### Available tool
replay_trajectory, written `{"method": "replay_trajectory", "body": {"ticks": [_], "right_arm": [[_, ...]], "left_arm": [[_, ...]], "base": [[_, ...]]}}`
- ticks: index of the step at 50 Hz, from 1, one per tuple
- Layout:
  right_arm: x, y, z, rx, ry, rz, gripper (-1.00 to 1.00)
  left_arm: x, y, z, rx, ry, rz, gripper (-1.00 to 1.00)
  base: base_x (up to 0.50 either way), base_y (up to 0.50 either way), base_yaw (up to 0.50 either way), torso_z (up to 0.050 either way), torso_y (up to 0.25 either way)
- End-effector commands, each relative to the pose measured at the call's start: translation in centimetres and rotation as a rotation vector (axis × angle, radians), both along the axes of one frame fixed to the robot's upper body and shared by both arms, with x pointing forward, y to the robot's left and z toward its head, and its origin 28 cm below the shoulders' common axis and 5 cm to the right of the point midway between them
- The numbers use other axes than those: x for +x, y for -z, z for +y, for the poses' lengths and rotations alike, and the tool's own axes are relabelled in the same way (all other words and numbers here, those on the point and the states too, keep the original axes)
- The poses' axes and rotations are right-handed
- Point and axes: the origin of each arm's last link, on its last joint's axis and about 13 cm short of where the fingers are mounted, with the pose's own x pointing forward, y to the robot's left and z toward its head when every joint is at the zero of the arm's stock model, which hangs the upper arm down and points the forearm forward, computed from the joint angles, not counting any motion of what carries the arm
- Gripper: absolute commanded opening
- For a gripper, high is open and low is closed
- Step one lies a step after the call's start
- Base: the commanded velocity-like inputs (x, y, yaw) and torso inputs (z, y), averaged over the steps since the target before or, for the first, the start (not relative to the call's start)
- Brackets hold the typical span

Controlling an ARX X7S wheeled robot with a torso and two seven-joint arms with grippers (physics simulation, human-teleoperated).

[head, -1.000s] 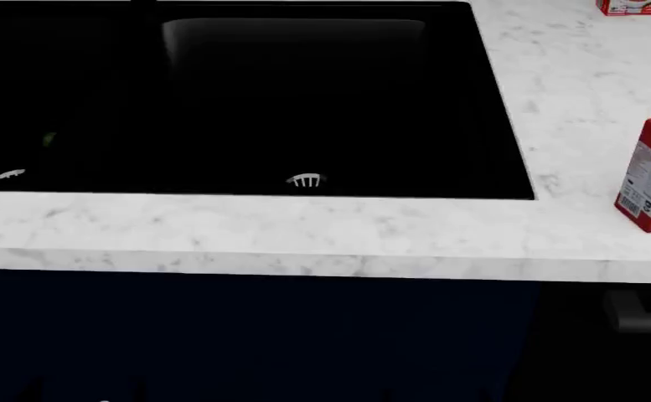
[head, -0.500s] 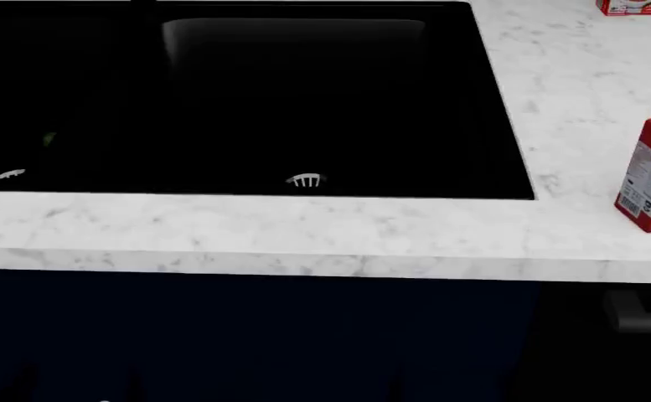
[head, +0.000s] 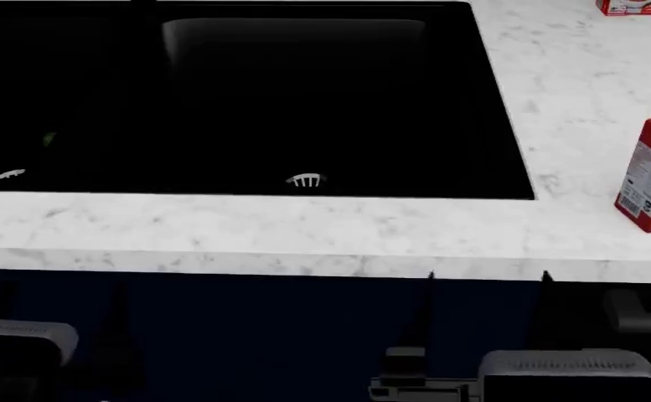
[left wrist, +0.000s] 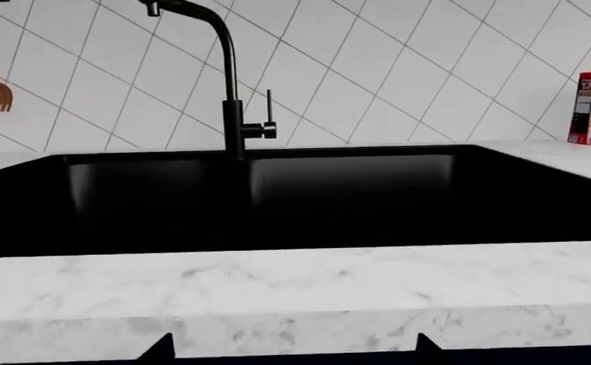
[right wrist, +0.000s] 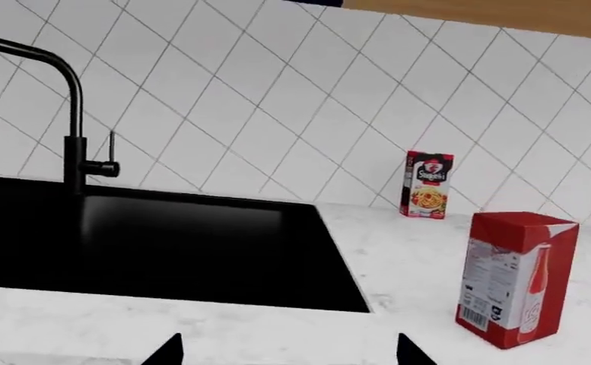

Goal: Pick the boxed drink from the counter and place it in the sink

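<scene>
Standing upright near counter (head: pixel 302 230) front edge, carton (right wrist: pixel 513 277) untouched; right gripper (head: pixel 488 276) apparently open, empty, below it; left's state unclear.

Boxed drink (right wrist: pixel 516 279): small red carton, white side panel with small print and barcode, bottle graphic on the red face. Upright, resting on the worktop (head: pixel 302 230), to the right of the sink (head: pixel 247 100) and apart from its rim, nearer the sink's front corner than its back.

Sink: large rectangular matte black basin sunk into the worktop, small silver drain grate near its front wall.

Worktop: white marble-look slab, grey veining, thick front edge.
</scene>
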Motion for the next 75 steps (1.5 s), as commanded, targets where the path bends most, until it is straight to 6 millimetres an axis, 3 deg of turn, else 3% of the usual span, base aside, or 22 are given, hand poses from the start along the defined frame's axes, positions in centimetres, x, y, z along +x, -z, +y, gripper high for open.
{"method": "replay_trajectory", "body": {"ticks": [1,5,10,29,41,51,75], "right_arm": [[0.5,-3.4,-0.5,-0.08,0.04,-0.006,1.0],[1.1,-4.5,-0.8,-0.092,0.153,-0.023,1.0],[1.1,-5.5,-1.1,-0.073,0.077,0.0,1.0],[1.8,-9.7,-1.8,-0.094,0.073,0.027,1.0],[2.7,-12.9,-2.9,-0.082,0.094,0.018,1.0],[2.3,-16.4,-4.3,-0.083,0.145,-0.009,1.0],[0.9,-18.6,-6.6,-0.04,0.249,-0.011,1.0]], "left_arm": [[1.1,-3.0,0.2,-0.006,0.024,-0.022,1.0],[1.1,-3.4,0.3,0.003,0.02,-0.031,1.0],[1.4,-4.5,0.3,0.023,0.023,-0.041,1.0],[3.4,-8.2,1.2,0.048,0.03,-0.066,1.0],[4.7,-11.6,1.6,0.042,0.019,-0.096,1.0],[5.0,-11.4,1.9,0.045,0.027,-0.088,1.0],[4.8,-11.9,2.5,0.044,0.016,-0.103,1.0]], "base": [[0.0,0.0,0.0,0.0,0.0],[0.0,0.0,0.0,0.0,0.0],[0.0,0.0,0.0,0.0,0.0],[0.0,0.0,0.0,0.0,0.0],[0.0,0.0,0.0,0.0,0.0],[0.0,0.0,0.0,0.0,0.0],[0.0,0.0,0.0,0.0,0.0]]}}
